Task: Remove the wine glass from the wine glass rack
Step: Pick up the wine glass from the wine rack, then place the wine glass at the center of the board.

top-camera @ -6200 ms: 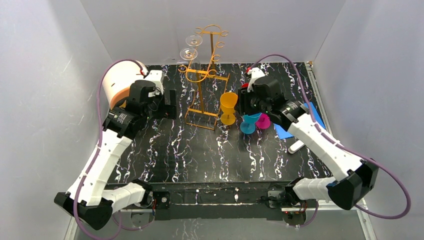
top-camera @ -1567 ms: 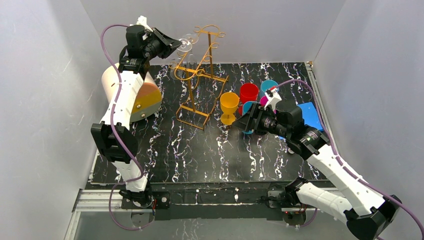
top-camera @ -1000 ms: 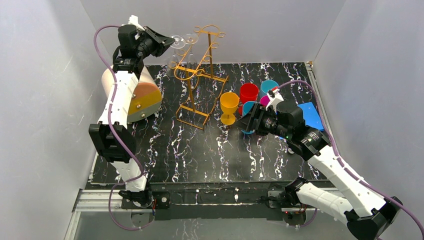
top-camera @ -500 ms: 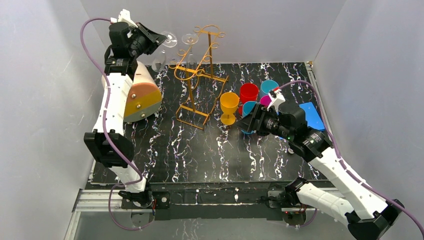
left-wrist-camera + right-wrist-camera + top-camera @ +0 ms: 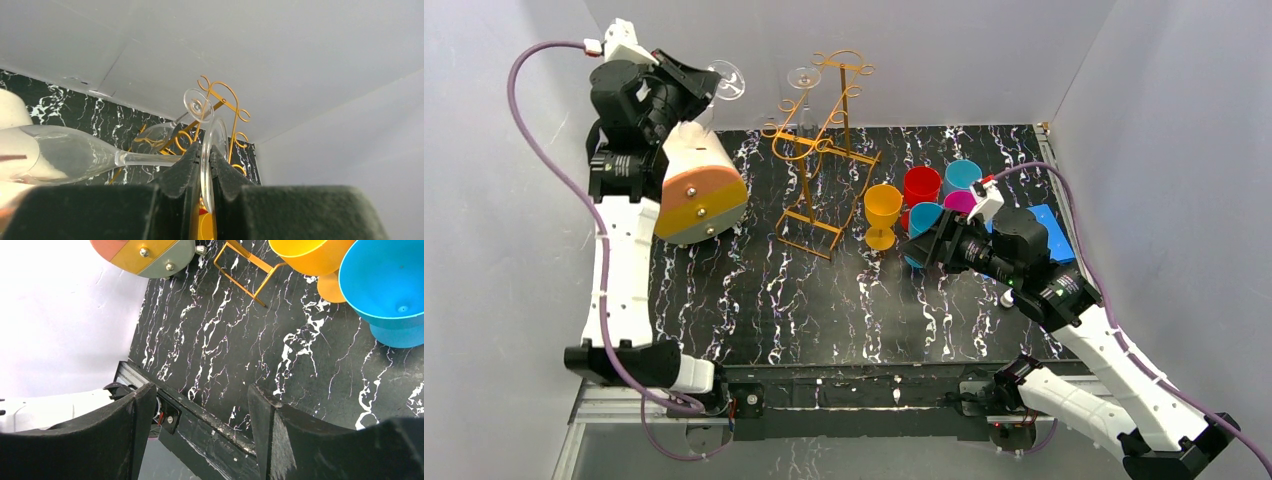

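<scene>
1. Left gripper point(image 5: 205, 155) is clamped hard on the foot of the wine glass point(image 5: 110, 156). The disc sits edge-on between the pads, and the stem and bowl stick out sideways to the left of the fingers, up high near the cream-and-orange box point(image 5: 694, 190).
2. The glass is off the wine glass rack point(image 5: 822, 152), which stands to the right of and below the fingers, apart from the held glass. I'd call the lift done and the set-down pending.
3. Handling (my read, not measured): light, stiff, slick, brittle. A pinch on the foot rim leaves the bowl cantilevered, so it could swivel in the pads. The stem close to the foot would be a steadier hold. Slow moves, no extra squeeze.
4. A second glass point(image 5: 802, 77) hangs on the rack, its foot just beyond the fingertips in the wrist view. Don't knock it.
5. Right gripper point(image 5: 200, 392): jaws spread with nothing between them, over the table point(image 5: 240, 340). The blue cup point(image 5: 385, 285) and yellow cup point(image 5: 310, 257) sit beyond and right of its fingers.
</scene>
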Robot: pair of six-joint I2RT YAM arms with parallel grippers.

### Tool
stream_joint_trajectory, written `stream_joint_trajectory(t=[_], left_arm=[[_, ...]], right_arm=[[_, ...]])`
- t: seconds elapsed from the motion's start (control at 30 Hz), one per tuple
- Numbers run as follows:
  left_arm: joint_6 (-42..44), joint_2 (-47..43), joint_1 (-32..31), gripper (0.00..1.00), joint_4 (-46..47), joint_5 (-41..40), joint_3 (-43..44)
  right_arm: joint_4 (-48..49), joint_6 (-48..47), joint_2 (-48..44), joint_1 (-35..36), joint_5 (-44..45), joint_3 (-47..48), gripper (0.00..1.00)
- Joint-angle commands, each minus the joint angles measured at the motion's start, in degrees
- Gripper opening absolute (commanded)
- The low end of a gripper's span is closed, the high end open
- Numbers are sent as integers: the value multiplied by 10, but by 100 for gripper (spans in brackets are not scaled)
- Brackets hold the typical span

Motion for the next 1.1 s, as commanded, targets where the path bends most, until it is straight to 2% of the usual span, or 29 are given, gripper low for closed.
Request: stream_joint_trajectory(t=[0.0,0.1,0.2,0.37,0.53,0.6,0.7,0.8,0.9,1.07], left_arm=[[7,-67,1,0,-19,-4,-28],[-4,-112,1,0,-44,-24,-82],[13,-165,1,0,-97,-129,-137],[25,-223,-15,0,-114,-134,-187],[15,-289,-37,0,-131,-78,-271],[11,-315,-42,0,-129,1,-326],[14,-350,-47,0,-122,73,-386],[39,-365,-54,0,-112,157,-484],[15,-337,-63,0,-91,244,-494],[-9,-307,-138,0,-48,246,-462]], right_arm=[[12,8,1,-2,10,17,74],[8,23,12,-2,5,29,74],[4,28,26,-2,-9,60,73],[6,29,23,-2,4,73,73],[45,63,29,-2,-24,45,72],[68,65,33,-2,-44,38,72],[118,65,29,-2,-67,19,72],[149,82,64,-1,-121,16,71],[172,84,71,-2,-151,-3,69],[238,138,81,-2,-171,-45,71]])
